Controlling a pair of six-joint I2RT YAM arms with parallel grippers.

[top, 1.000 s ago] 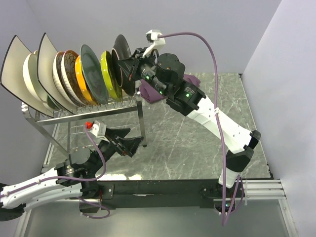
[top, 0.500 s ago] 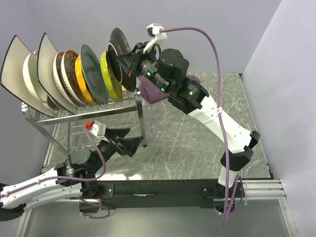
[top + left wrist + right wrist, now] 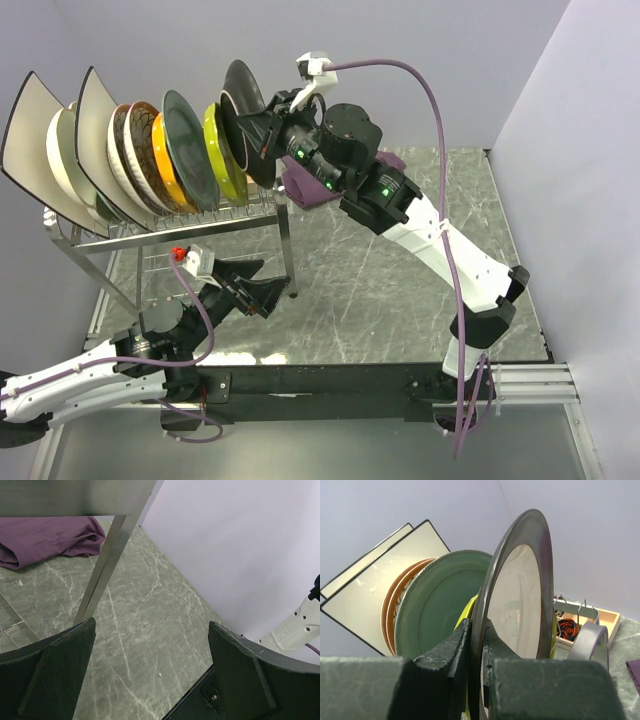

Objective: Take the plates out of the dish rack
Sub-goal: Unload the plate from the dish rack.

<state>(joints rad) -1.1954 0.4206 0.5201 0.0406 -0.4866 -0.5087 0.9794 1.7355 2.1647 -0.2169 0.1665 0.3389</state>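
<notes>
The dish rack (image 3: 190,228) stands at the back left with several plates upright in it: two white square ones (image 3: 95,135), a cream one (image 3: 62,160), a brown-patterned one (image 3: 135,150), an orange one (image 3: 165,165), a teal-green one (image 3: 188,148) and a lime-yellow one (image 3: 222,150). My right gripper (image 3: 262,140) is shut on the near rim of the black plate (image 3: 243,100), held upright just above the rack's right end. In the right wrist view that gripper (image 3: 481,625) pinches the black plate (image 3: 517,590) in front of the teal-green plate (image 3: 440,605). My left gripper (image 3: 255,290) stands open and holds nothing, low beside the rack's front leg.
A purple cloth (image 3: 310,185) lies on the marble table behind the right arm. A small wooden box (image 3: 580,622) sits beyond the rack. The rack's steel leg (image 3: 107,565) rises just beyond my left gripper (image 3: 151,625). Walls close in on three sides.
My right gripper has raised the black plate only slightly, at the rack's right end. The left arm has not moved.
</notes>
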